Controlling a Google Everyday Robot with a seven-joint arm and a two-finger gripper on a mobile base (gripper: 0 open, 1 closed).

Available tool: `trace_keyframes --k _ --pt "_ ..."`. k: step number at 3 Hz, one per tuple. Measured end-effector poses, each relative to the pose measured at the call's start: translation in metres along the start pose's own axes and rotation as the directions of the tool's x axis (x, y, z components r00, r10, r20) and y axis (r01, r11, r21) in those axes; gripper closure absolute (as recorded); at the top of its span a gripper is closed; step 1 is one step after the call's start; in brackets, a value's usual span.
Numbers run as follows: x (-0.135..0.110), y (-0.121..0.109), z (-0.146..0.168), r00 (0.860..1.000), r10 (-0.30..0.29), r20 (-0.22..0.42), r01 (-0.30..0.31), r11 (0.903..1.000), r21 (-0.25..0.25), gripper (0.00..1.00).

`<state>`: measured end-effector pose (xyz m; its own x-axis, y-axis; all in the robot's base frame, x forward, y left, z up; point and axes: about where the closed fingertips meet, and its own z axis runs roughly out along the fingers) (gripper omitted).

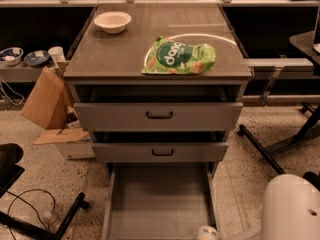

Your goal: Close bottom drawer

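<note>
The bottom drawer (160,199) is pulled far out. Its long flat grey tray runs from under the cabinet to the bottom edge of the camera view. Its front and black handle are cut off below the frame. A white round part of my arm (206,232) shows at the tray's front right corner, low in the view. The gripper itself is below the bottom edge and does not show.
The top drawer (159,115) and middle drawer (161,152) stand slightly open. A green chip bag (179,58) and a white bowl (112,21) lie on the cabinet top. A cardboard box (46,99) and black chair base (65,219) are left; chair legs (265,154) and my white body (292,209) right.
</note>
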<state>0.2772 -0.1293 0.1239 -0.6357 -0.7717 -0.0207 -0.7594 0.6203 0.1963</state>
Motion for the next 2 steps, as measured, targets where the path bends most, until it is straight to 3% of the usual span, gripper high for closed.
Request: trace_keyframes --k 1,2 --pt "-0.01 -0.022 0.005 0.997 0.065 0.04 -0.068 0.9925 0.101 1.0" --pt "-0.014 -0.034 -0.002 0.995 0.076 0.063 -0.086 0.983 0.162 1.0"
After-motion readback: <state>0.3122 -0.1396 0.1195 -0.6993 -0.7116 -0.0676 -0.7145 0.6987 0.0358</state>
